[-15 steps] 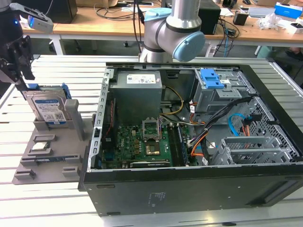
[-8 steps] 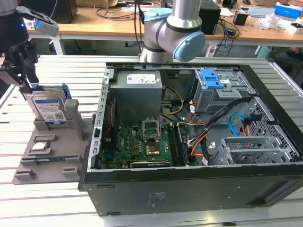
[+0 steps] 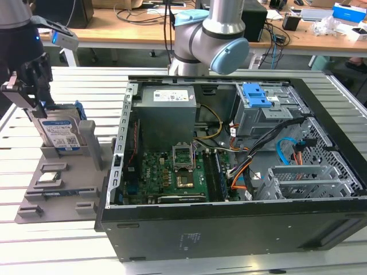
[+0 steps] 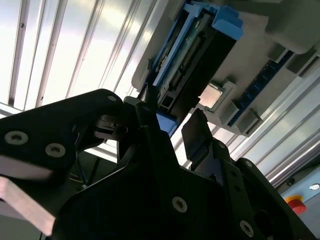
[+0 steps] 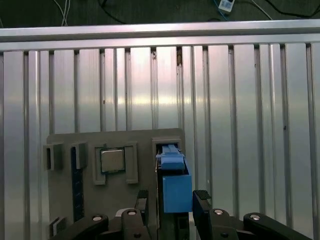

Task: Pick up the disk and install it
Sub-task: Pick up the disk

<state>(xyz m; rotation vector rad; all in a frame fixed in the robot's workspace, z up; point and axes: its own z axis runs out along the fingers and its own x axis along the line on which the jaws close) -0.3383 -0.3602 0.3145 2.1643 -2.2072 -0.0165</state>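
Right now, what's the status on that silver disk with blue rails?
Gripper open, straddling upright silver metal disk with blue rails. Disk seated in grey holder tray. Nothing in the way.

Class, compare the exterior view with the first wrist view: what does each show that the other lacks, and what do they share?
Exterior view: the open computer case with its motherboard and grey drive cage, plus the labelled face of the disk. First wrist view: the disk edge-on from above, with the gripper open and a finger on either side of it. Shared: the disk, the grey holder tray, the chip and the slatted table.
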